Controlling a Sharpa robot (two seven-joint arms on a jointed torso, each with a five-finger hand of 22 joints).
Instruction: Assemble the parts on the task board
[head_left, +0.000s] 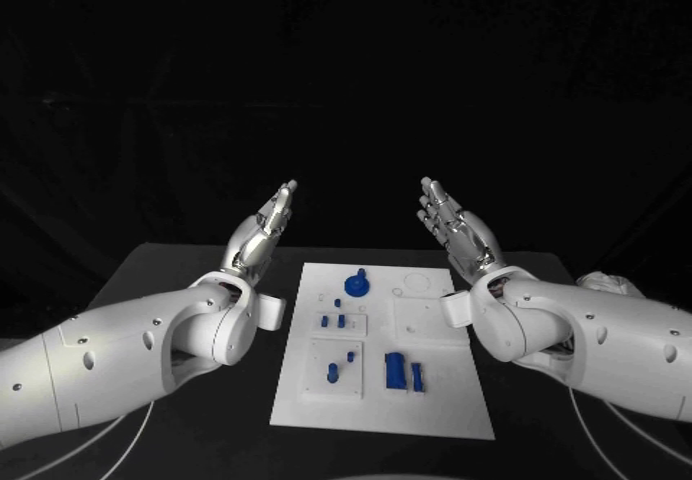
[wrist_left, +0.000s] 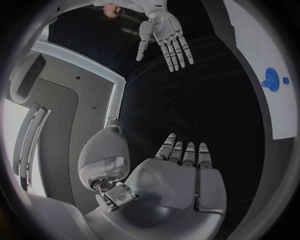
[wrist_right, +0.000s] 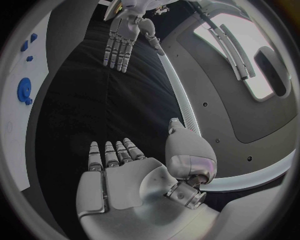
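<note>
Black table (head_left: 173, 275) is carrying everything here, and the white task board (head_left: 387, 350) is lying in its middle, running lengthwise from the near edge toward the far edge. Both white arms are reaching in from the table's left and right sides and are flanking the board without touching it.

The left hand (head_left: 264, 228) is hanging above the table beyond the board's far left corner, palm turned inward, its fingers (wrist_left: 183, 153) stretched out straight, slightly apart and holding nothing. The right hand (head_left: 454, 228) is mirroring it beyond the board's far right corner, its fingers (wrist_right: 112, 154) likewise extended, a little apart and empty. The two palms are facing each other, well apart.

On the board, the small blue parts are lying untouched. A round blue gear (head_left: 356, 286) is sitting near the far edge, with a tiny blue piece (head_left: 361, 272) just beyond it. Two short blue pegs (head_left: 333, 322) are standing near the board's left edge, around its middle. Closer to the near edge, two blue blocks (head_left: 402, 370) are lying side by side, and two small blue studs (head_left: 340, 366) are sitting on a raised white plate by the near left corner.
</note>
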